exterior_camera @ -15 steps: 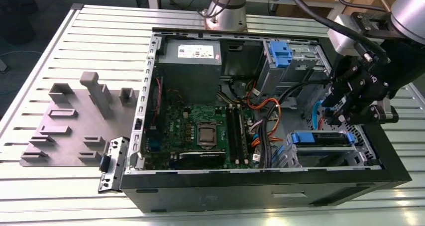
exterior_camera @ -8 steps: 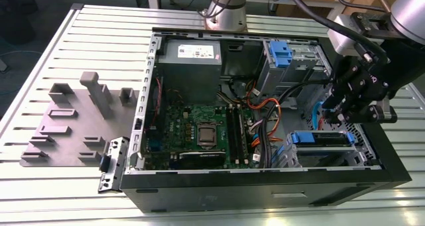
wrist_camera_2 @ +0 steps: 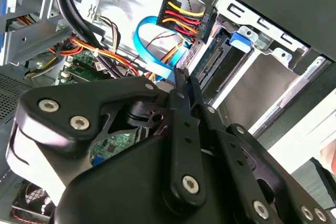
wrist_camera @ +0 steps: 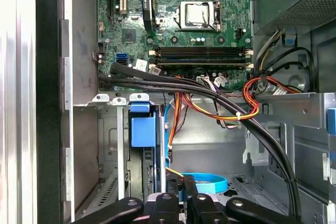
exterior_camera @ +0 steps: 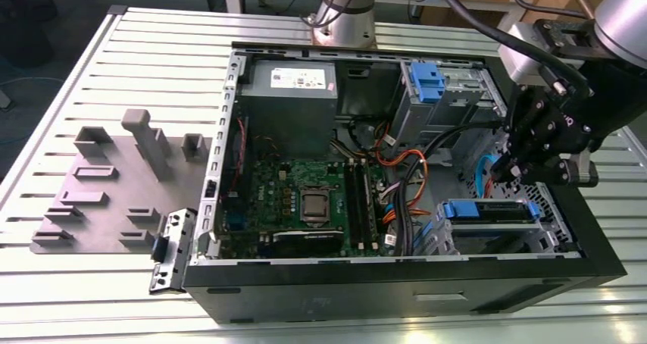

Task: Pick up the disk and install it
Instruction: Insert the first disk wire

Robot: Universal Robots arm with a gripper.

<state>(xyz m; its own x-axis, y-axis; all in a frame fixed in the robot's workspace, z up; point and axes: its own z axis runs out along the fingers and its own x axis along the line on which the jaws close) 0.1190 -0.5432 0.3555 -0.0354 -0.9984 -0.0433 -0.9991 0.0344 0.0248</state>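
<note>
Black and bulky, the gripper (exterior_camera: 532, 162) hangs inside the open computer case (exterior_camera: 404, 283), over the gap between the upper drive cage (exterior_camera: 445, 94) and the lower drive bay (exterior_camera: 490, 226) at the exterior view's right. In both wrist views its two fingers (wrist_camera_2: 186, 98) stand pressed together with no gap and nothing between them, so the gripper is closed and empty. The fingertips sit just beside a looped blue data cable (wrist_camera_2: 149, 56) and a black power connector with red, yellow and black wires (wrist_camera_2: 181, 17).

The disk (exterior_camera: 487, 210) is already seated in the lower drive bay, its blue carrier tab (wrist_camera: 143, 129) showing at the bay's opening in the first wrist view; in the second wrist view the disk's connector edge (wrist_camera_2: 215, 61) lies close to the power connector, though whether they touch cannot be told.

Beyond the cables lies the green motherboard (exterior_camera: 303, 196) with a processor in its socket (wrist_camera: 199, 14). Outside the case, on the slatted worktop (exterior_camera: 60, 283), stands a grey fixture plate with upright blocks (exterior_camera: 111, 185).
</note>
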